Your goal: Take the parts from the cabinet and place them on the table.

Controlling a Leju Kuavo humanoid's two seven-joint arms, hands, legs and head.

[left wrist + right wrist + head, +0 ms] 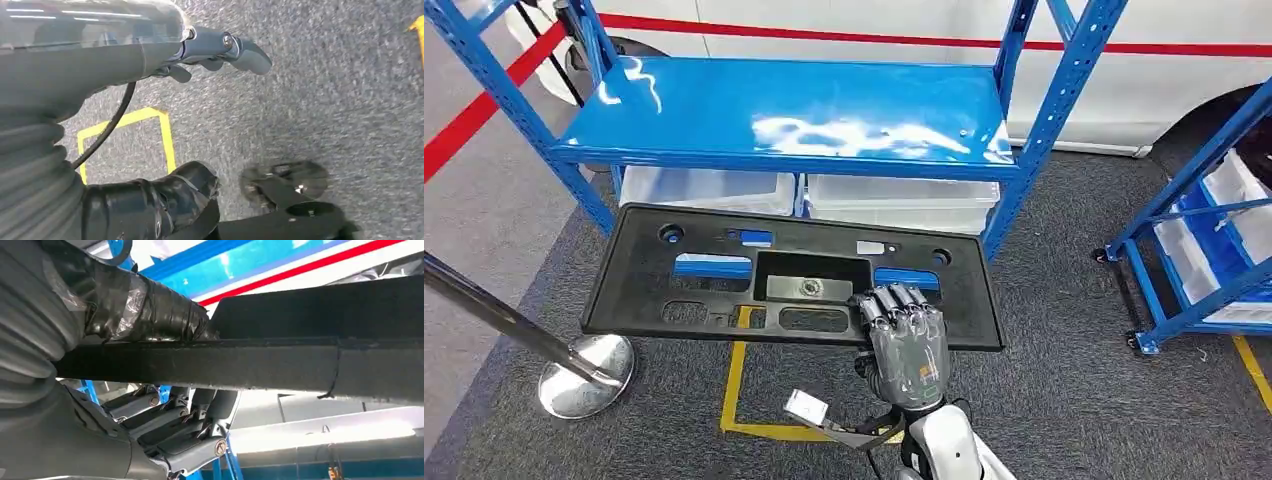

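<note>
A chrome stanchion stands close by the panel's left end, an edge to watch. The black plastic panel is out of the blue rack, its near rim clamped by the right hand; placing remains, no table in sight. The left hand hangs, fingers extended, empty. Rightward, open carpet, then another rack.

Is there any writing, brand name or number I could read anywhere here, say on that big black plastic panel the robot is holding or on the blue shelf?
No text is legible.
Small white patch on the long black plastic panel, held by the right hand: too small to make out.
White tag near the right wrist: blurred, unreadable.
Glossy blue metal shelf: reflections, no visible lettering.
Clear plastic bins beneath it: no readable labels.
</note>
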